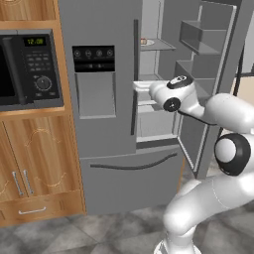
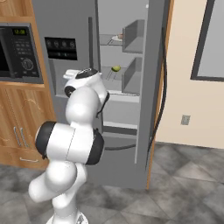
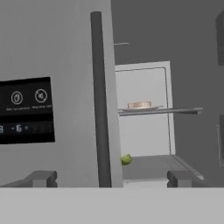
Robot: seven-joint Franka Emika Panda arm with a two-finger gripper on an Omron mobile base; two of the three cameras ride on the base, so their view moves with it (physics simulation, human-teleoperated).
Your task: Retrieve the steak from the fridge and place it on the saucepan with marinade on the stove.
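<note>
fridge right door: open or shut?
Open. The fridge's right door is swung wide, its bins facing out, and the inner shelves are exposed. The left door is shut.

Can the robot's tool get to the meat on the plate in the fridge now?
Probably yes. The fridge has its right door swung open, and the tool is open, facing the shelves. The plate sits on an upper shelf with nothing in front of it, though the steak itself is hard to make out.

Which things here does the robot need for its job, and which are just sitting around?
Needed for the job:
fridge, its right door open
hand, open, pointing into the fridge
a plate with something reddish, perhaps the steak, on the upper shelf

Just sitting around:
microwave
small green fruit
wooden cabinet
</note>
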